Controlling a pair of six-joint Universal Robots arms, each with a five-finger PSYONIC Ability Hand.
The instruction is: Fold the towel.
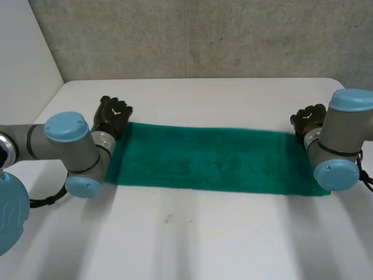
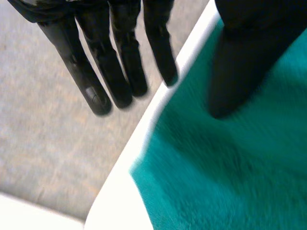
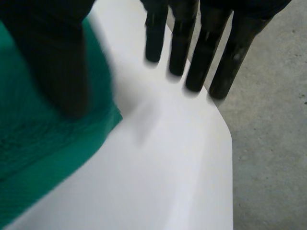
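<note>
Nearest to us in the head view is a bare stretch of white tabletop [image 1: 192, 239]. Beyond it the green towel [image 1: 210, 163] lies flat in one long strip that runs across the tabletop from side to side. The left arm [image 1: 70, 143] comes in low over the towel's left end, and the right arm [image 1: 341, 140] stands over its right end.

At the far left corner of the towel we see the left hand [image 1: 112, 115]. In the left wrist view its fingers [image 2: 117, 72] are straight and a little apart, reaching out past the towel's edge and the rim of the tabletop. The thumb [image 2: 240, 72] is set well away from them, over the green cloth. We cannot tell whether it touches the cloth. Nothing is pinched between thumb and fingers.

The right hand [image 1: 308, 121] is at the far right corner. In the right wrist view its fingers [image 3: 201, 57] are likewise straight, spread over bare tabletop just beyond the towel, with the thumb [image 3: 57, 62] over the corner of the cloth and apart from them. This hand clasps nothing either.

Grey floor [image 3: 268, 143] shows past the tabletop's rounded corner. Farthest off in the head view is a grey wall [image 1: 192, 38].
</note>
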